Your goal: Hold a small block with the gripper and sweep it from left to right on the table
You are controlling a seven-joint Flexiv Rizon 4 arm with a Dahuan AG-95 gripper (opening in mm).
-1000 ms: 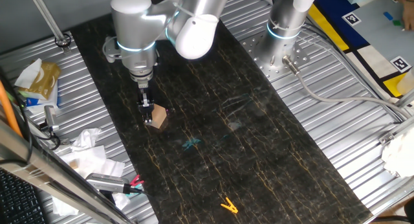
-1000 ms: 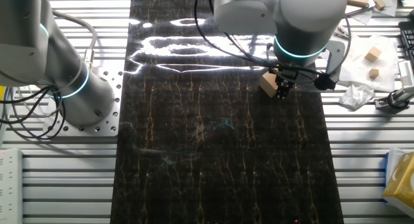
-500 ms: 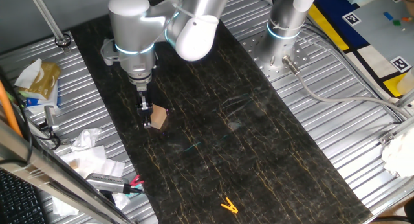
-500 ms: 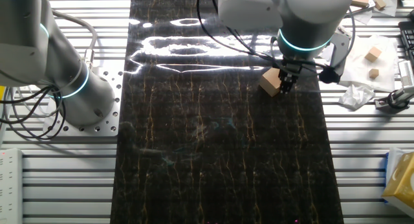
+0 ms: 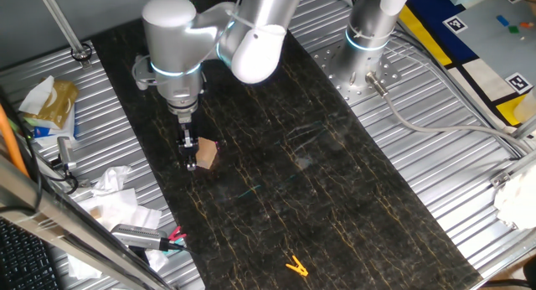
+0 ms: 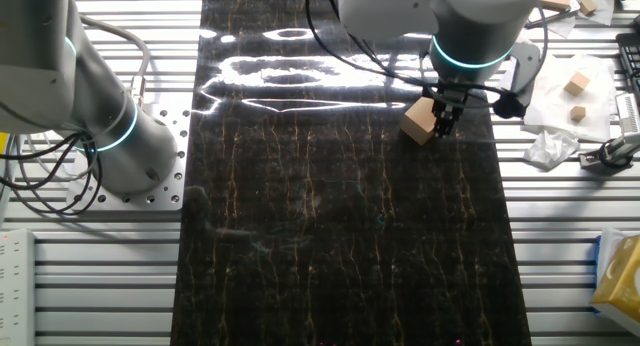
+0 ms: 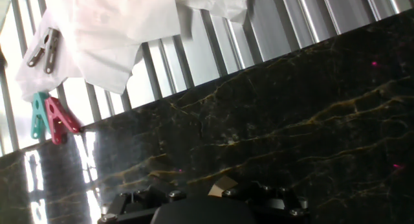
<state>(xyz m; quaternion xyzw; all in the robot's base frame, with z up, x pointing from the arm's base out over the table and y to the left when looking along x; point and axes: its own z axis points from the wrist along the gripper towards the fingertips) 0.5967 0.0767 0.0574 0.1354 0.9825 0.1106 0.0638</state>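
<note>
Ribbed silver metal sheet [image 5: 100,168], left flank: strewn with crumpled white tissue [image 5: 113,185], a yellow-and-white packet [image 5: 48,103] and red and teal clothes pegs [image 7: 48,117]; pushed off the dark surface, probably to leave the sweeping lane free.
Small black two-finger jaws [image 5: 191,153] on the silver-grey arm with a glowing blue ring: pointing straight down near the left edge of the bench, tips at or just above the surface; apparently clamped on the cube's near side, though contact cannot be confirmed from any view.
Small light tan wooden cube [image 5: 205,154]: low on the bench, near its left edge, at the jaws' side and turned cornerwise; likely the start position for a left-to-right sweep.
Long black bench with thin gold veins [image 5: 335,181]: open run to the right, good for dragging the cube across.
Tiny yellow clip [image 5: 295,266]: near the bench's front end, well apart from the cube.
Silver arm's base [image 5: 362,59]: bolted to the right-hand sheet, off the lane.
Hard to make out: in the hand view the cube [image 7: 222,185] shows only as a pale corner behind the black jaw housing; whether it touches the bench cannot be told.
</note>
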